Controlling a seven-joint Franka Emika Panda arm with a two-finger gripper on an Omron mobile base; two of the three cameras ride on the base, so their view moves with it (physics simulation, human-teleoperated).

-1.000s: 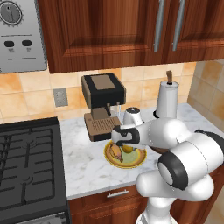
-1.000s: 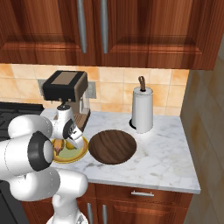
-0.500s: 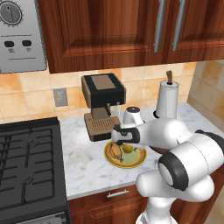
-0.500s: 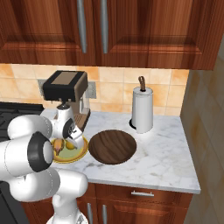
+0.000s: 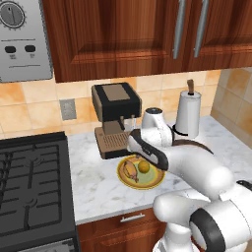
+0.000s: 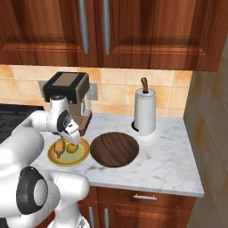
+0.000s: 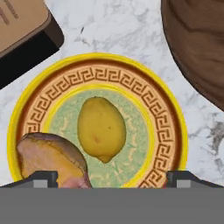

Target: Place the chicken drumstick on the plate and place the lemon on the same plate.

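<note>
The plate [image 7: 168, 113], yellow-rimmed with a pale green centre, lies on the marble counter. The lemon [image 7: 101, 128] rests in its middle. Beside the lemon, the brown chicken drumstick [image 7: 50, 159] lies on the same plate. My gripper [image 7: 113, 178] hangs just above them, open, with nothing between its widely spread fingertips. From the left base view the plate [image 5: 147, 184] carries the lemon [image 5: 143, 167] and the drumstick [image 5: 130, 170] under my hand [image 5: 145, 153]. From the right, the plate [image 6: 84, 156], lemon [image 6: 71, 148] and drumstick [image 6: 58, 149] sit below the gripper [image 6: 71, 139].
A coffee machine [image 5: 115, 118] stands right behind the plate. A dark round wooden board [image 6: 114, 148] lies to the plate's right, and a white paper towel roll [image 6: 144, 111] stands behind it. The stove [image 5: 29, 182] is on the left.
</note>
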